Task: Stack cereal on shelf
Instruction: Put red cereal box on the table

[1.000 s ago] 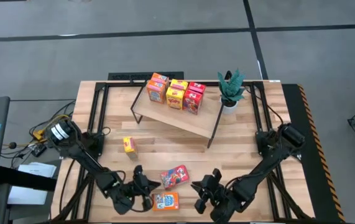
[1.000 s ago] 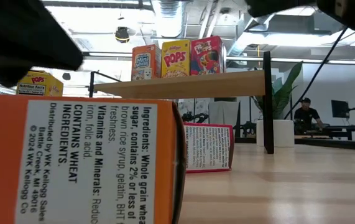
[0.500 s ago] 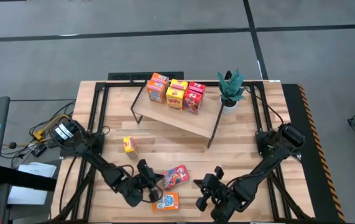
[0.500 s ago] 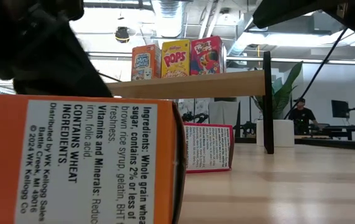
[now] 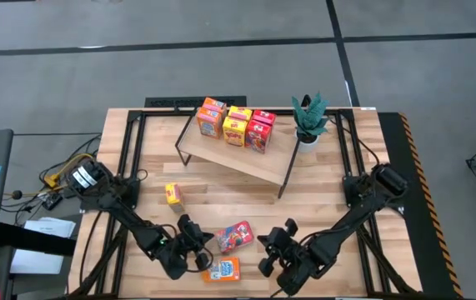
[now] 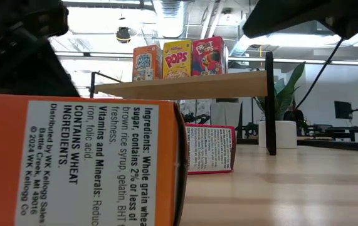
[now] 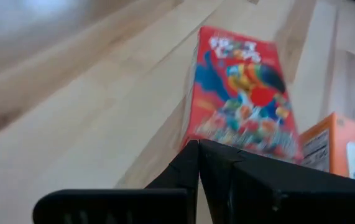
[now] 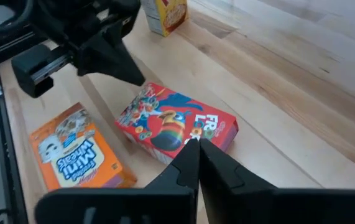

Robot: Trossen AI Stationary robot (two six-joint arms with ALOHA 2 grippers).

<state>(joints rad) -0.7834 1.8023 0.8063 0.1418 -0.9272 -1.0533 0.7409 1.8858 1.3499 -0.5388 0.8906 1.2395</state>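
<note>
Left gripper (image 5: 194, 239) sits low over the front of the table with its fingers (image 7: 193, 163) pressed together and nothing between them, tips just beside the red cereal box (image 5: 234, 236) that lies flat on the planks. From my left wrist view that red box fills the space ahead of the closed tips, and the orange cereal box (image 5: 222, 269) shows at its side. My right gripper (image 5: 281, 244) is on the other side of the red box, also pinched together and empty; its wrist view looks down on the red box (image 8: 176, 125) and the orange box (image 8: 78, 155) lying face up, with the left arm's dark fingers beyond them.

Further out, a small yellow cereal box (image 5: 173, 194) stands alone on the tabletop (image 5: 321, 200), toward the left arm's side. Behind it is the shelf (image 5: 236, 156) on thin black legs, carrying three upright boxes in a row: orange (image 5: 212, 117), yellow (image 5: 238, 126) and red (image 5: 260, 130). In the low view I see those three fronts lined up on the board (image 6: 191, 86). A potted plant (image 5: 308, 118) stands just beside the shelf's right end.
</note>
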